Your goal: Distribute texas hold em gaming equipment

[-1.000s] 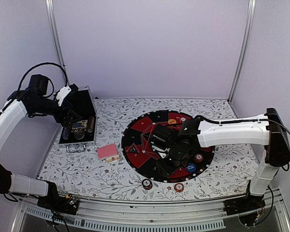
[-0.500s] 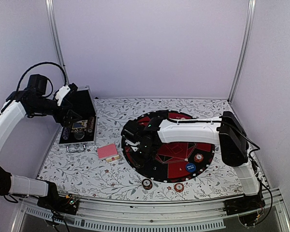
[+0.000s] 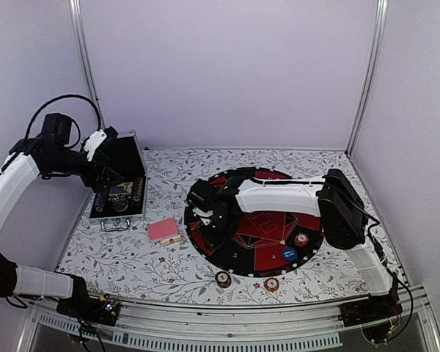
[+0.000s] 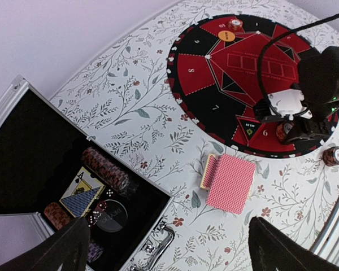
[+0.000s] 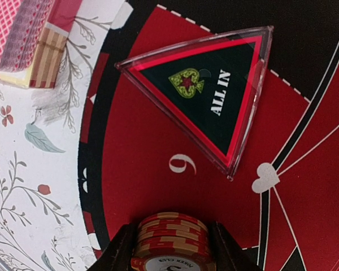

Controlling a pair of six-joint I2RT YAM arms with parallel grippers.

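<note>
left fingers [image 4: 56, 251] wide over case [image 4: 22, 147] | right fingers [image 5: 120, 251] holding chip stack [image 5: 172, 234]

Your arms are white shells with black joints: the left arm [image 3: 13, 185] carries a looping black cable [image 3: 59, 99], the right arm [image 3: 279, 196] a thin one.

Right arm swings from mid-mat to the mat's left edge

The right gripper [image 3: 214, 222], clamped on a chip stack [image 5: 172, 237], has moved left from the near-middle of the round mat [image 3: 268, 253]. It now sits at the left rim, beside the triangular ALL IN marker [image 5: 206, 107]. The elbow has folded in from the far right, and the mat's centre is uncovered.
</note>
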